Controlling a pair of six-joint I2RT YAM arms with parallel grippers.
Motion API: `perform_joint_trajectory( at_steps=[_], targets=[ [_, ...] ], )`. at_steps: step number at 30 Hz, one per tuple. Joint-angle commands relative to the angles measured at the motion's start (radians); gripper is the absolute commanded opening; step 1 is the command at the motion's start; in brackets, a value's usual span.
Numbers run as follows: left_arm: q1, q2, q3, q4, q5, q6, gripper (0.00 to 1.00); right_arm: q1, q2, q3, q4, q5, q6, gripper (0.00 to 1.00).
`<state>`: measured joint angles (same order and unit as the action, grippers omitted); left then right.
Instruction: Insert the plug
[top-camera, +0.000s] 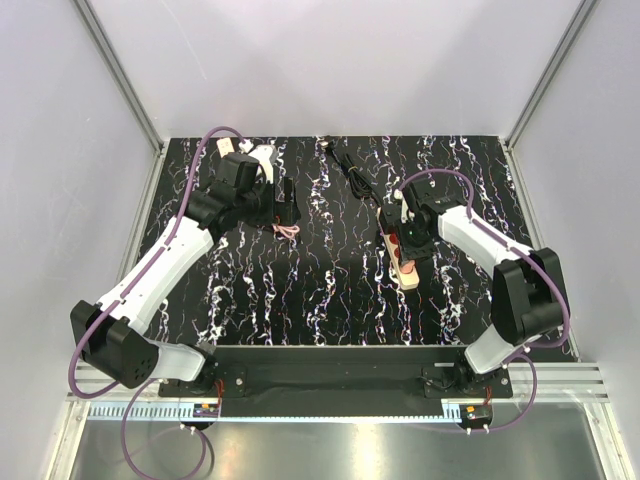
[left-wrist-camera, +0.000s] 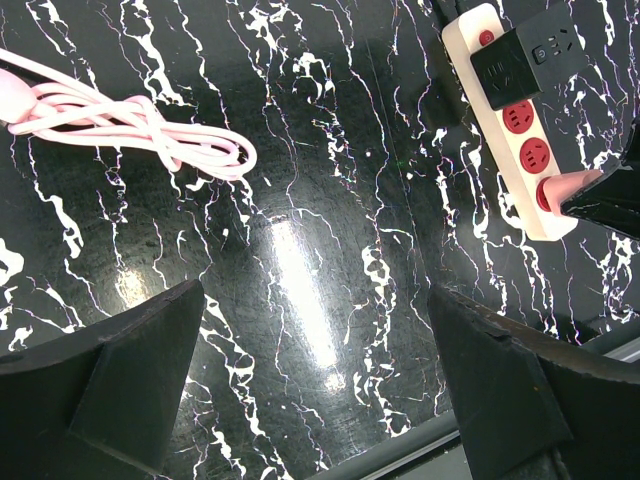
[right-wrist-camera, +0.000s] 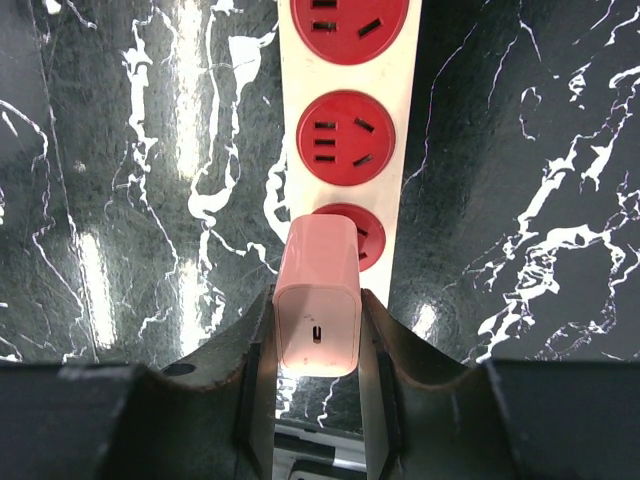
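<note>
Right pincer (right-wrist-camera: 317, 330) clamps pink plug (right-wrist-camera: 316, 285) over end socket (right-wrist-camera: 368, 238) of power strip (right-wrist-camera: 350, 78).

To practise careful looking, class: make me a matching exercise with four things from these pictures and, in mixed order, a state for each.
Things:
1 pink charger
2 pink cable
3 black adapter
4 left pincer

States:
A open, empty
B sits on the power strip
C gripped by the right pincer
D lies bundled on the table

Pairs: 1-C; 2-D; 3-B; 4-A
</note>
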<state>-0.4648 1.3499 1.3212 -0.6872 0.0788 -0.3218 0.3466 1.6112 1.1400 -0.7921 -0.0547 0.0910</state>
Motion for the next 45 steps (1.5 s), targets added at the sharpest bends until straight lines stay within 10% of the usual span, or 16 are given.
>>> perform_joint_trajectory(
  at_steps=[1,39,45],
  targets=[
    [0.005,-0.028,0.003,0.034,0.003,0.009,0.99,0.005,0.070,-0.025,0.076,-0.014,0.039,0.00],
    [0.005,-0.023,-0.004,0.044,0.038,0.003,0.99,0.153,0.162,-0.169,0.177,0.122,0.274,0.00],
    [0.005,-0.026,-0.008,0.044,0.035,0.003,0.99,0.155,0.141,-0.160,0.169,0.159,0.273,0.23]
  ],
)
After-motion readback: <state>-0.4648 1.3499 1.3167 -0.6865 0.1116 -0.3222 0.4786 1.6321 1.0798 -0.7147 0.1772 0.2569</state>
